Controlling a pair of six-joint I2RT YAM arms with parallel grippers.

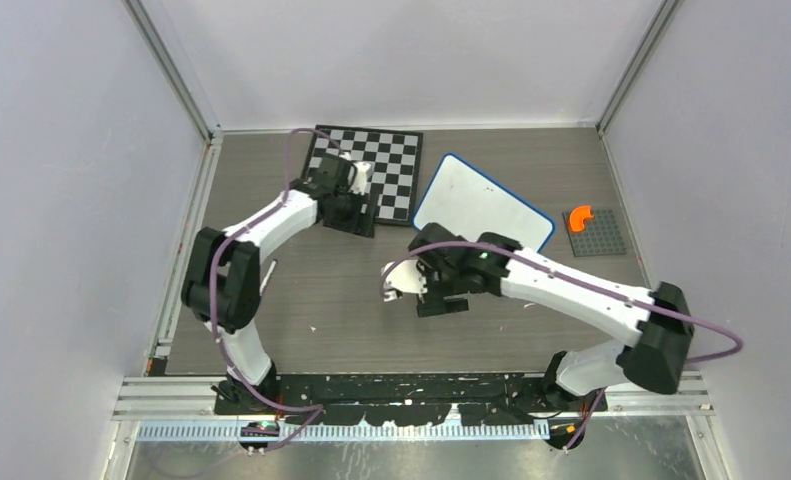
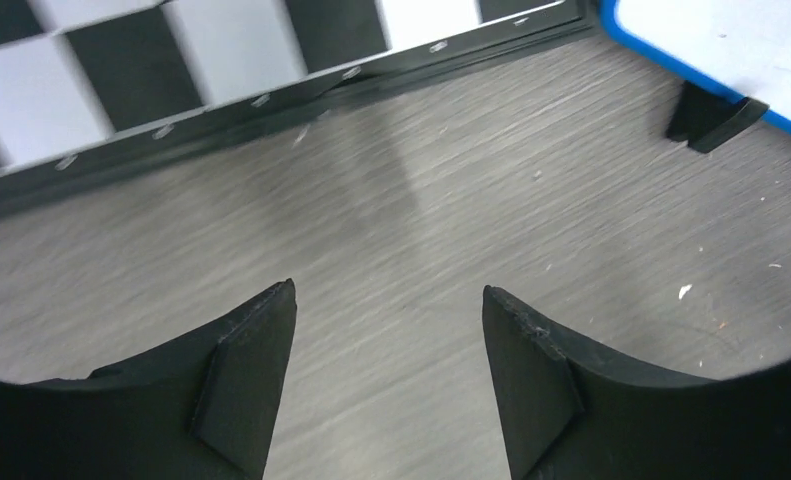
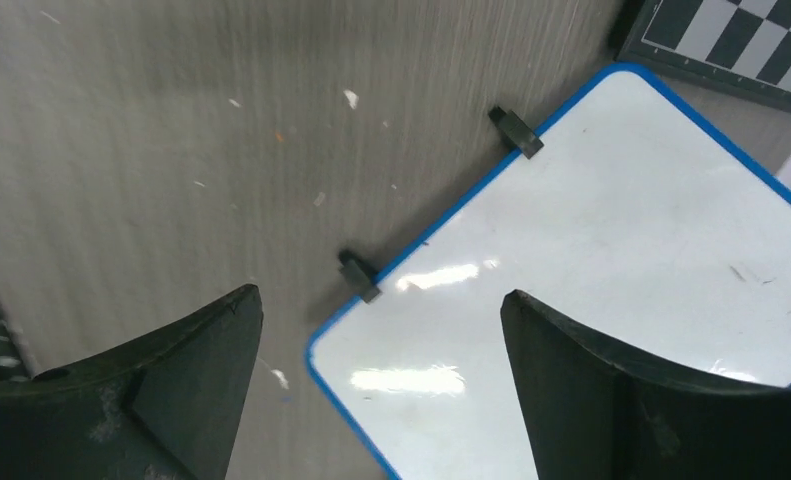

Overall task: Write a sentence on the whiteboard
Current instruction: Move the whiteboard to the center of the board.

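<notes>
The whiteboard [image 1: 483,200] lies flat on the table at the middle back, turned at an angle, with a blue rim and small black feet. Its surface is blank; no sentence shows on it. In the right wrist view the whiteboard [image 3: 591,260] has its near corner between my fingers. My right gripper [image 1: 431,245] hovers over that corner, open and empty. My left gripper [image 1: 359,212] is open and empty over bare table at the chessboard's near edge. One corner of the whiteboard [image 2: 731,40] shows at the top right of the left wrist view. A white marker lies on the table beside my left arm.
A black-and-white chessboard [image 1: 366,170] lies left of the whiteboard; it also shows in the left wrist view [image 2: 121,90]. An orange curved piece [image 1: 578,217] sits on a grey baseplate [image 1: 599,238] at the right. Walls close in the table on three sides.
</notes>
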